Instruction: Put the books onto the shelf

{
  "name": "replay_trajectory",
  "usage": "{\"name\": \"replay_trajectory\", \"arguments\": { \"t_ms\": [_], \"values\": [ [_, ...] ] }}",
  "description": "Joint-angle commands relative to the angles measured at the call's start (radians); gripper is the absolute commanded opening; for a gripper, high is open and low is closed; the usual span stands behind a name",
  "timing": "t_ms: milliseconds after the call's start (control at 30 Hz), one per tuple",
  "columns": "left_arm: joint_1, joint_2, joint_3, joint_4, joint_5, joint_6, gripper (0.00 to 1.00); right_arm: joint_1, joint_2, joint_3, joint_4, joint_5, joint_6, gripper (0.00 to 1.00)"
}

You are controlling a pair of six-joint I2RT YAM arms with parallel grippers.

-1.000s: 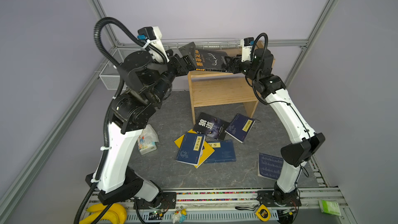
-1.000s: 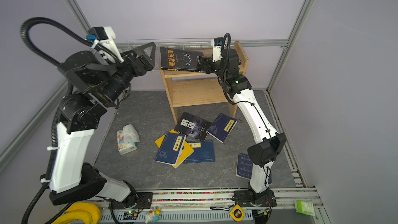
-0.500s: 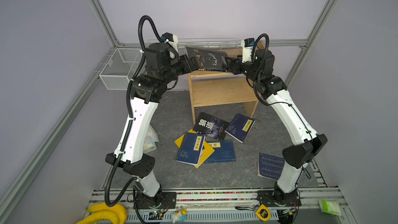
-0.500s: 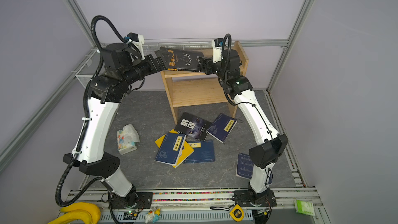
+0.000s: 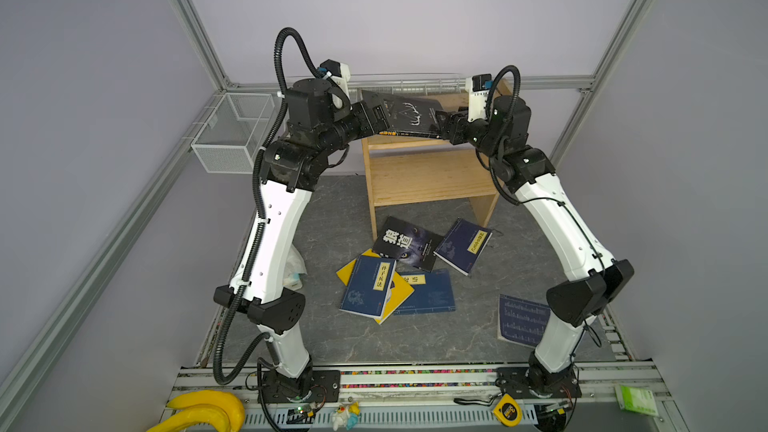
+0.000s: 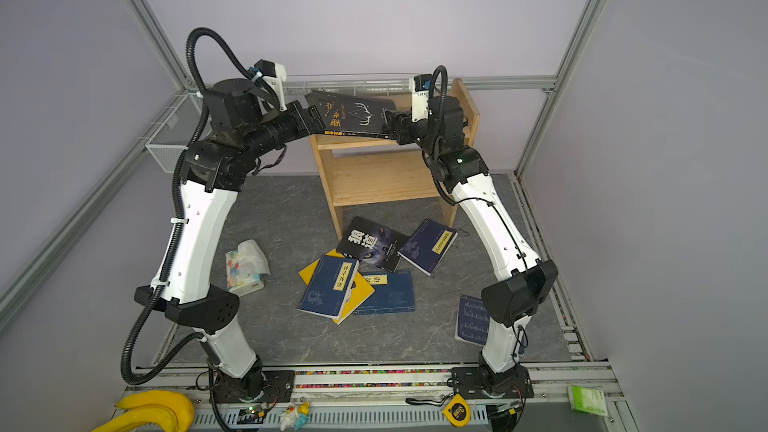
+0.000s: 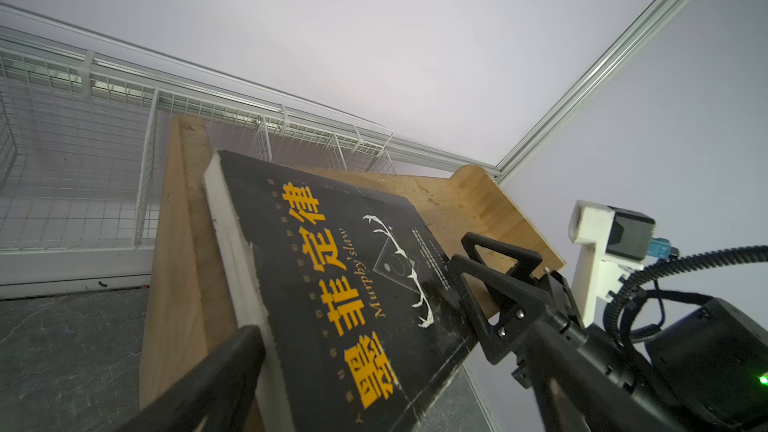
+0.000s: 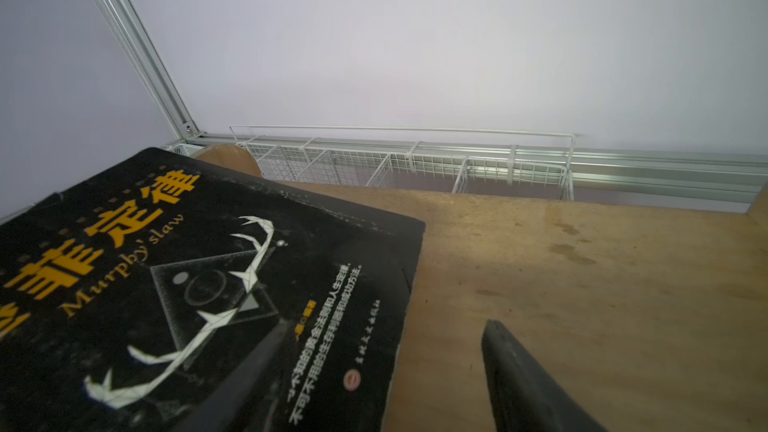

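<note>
Status: black book [image 7: 332, 284] is up at the top tier of the shelf [image 5: 428, 176] but not flat. As far as I can read it, one end rides on the side panel [image 7: 178, 268] on the left arm's side and hangs out past it; the other end is down on the top board; it looks tilted in both top views.

Right end effector [image 7: 457, 251] is partway open, straddling the book's low edge; one jaw is over the cover, the other over bare wood with a gap showing. I can't tell whether it presses on the book at all.

Left end effector [image 6: 311, 117] is wide open at the overhanging end, holding nothing; both fingers show in its wrist view, one just beside the page edge.

Risks as I see them:
- nothing visibly clamps the book, so a nudge from that finger could pivot it on the panel and drop it onto the counter [image 5: 332, 209];
- closing left on the page side could splay the cover instead of gripping;
- pushing inward could wedge a corner against the panel;
- the wrists are near each other and could clash.

The other books [image 5: 399, 272] lie on the counter below.
</note>
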Motion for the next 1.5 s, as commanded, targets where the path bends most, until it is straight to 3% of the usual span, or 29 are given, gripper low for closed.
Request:
{"name": "replay_trajectory", "arguments": {
  "t_ms": [0,167,367,433,633,767,967,1133,1300,1467],
  "values": [
    [0.0,0.026,0.026,-0.013,0.038,-0.017,0.98,-0.004,0.029,-0.067,-0.23,0.009,0.014,0.74],
    [0.0,0.059,0.059,-0.016,0.049,-0.025,0.98,-0.008,0.01,-0.085,-0.218,0.013,0.015,0.76],
    [0.001,0.025,0.033,-0.009,-0.017,-0.004,0.98,-0.011,0.004,-0.085,-0.217,-0.024,0.019,0.77],
    [0.001,-0.012,-0.01,0.003,-0.055,0.022,0.98,-0.017,-0.004,-0.084,-0.219,-0.046,0.018,0.83],
    [0.001,-0.223,-0.297,0.108,-0.175,0.131,1.0,-0.063,-0.065,-0.094,-0.194,-0.187,0.026,0.98],
    [0.0,-0.348,-0.487,0.145,-0.209,0.192,1.0,-0.1,-0.137,-0.192,-0.082,-0.344,0.038,0.96],
    [0.0,-0.425,-0.693,0.233,-0.104,0.302,1.0,-0.103,-0.223,-0.336,-0.019,-0.453,-0.105,0.97],
    [0.0,-0.397,-0.703,0.291,-0.118,0.308,0.95,-0.093,-0.243,-0.408,0.022,-0.432,-0.148,1.0],
    [0.0,-0.36,-0.704,0.354,-0.148,0.31,0.91,-0.032,-0.262,-0.462,0.094,-0.265,-0.212,0.93],
    [-0.001,-0.347,-0.713,0.381,-0.162,0.313,0.9,-0.018,-0.246,-0.457,0.114,-0.207,-0.209,0.91]
  ]
}}
